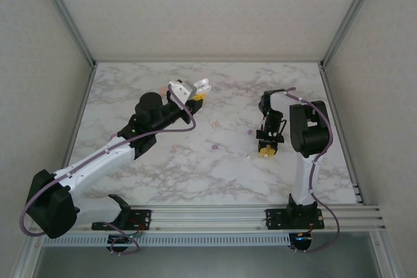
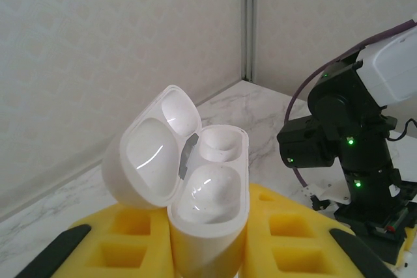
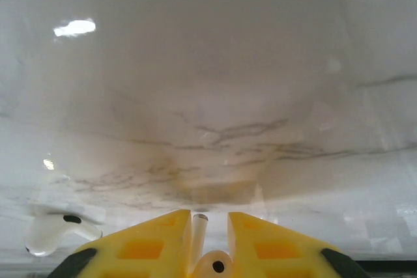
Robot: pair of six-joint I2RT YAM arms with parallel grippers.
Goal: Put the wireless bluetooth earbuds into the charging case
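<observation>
Fingers (image 2: 104, 232) of the left gripper (image 2: 208, 229) are clamped on the lower body of the white charging case (image 2: 212, 193), which stands upright between the yellow pads, raised above the marble table (image 2: 260, 103). Its lid (image 2: 153, 161) is swung open to the left in the wrist view, and both wells in the base are empty. From above, the left gripper (image 1: 197, 92) and the charging case (image 1: 203, 84) sit over the far middle of the table (image 1: 195, 180), with the left arm stretched out towards them.

On the right side, the right gripper (image 3: 210, 216) points down at the marble and hangs close to it. A white earbud (image 3: 213, 265) sits between its yellow fingers, gripped there, with its bulb filling the narrow gap and its stem pointing on towards the table. Whether the stem tip touches the marble cannot be told. A second white earbud (image 3: 55, 232) lies on its side on the table, just left of those fingers and apart from them.

In the top view the right gripper (image 1: 266, 151) is well apart from the charging case. Several small pink pieces (image 1: 214, 148) lie scattered on the marble between the two grippers, too small to make out
</observation>
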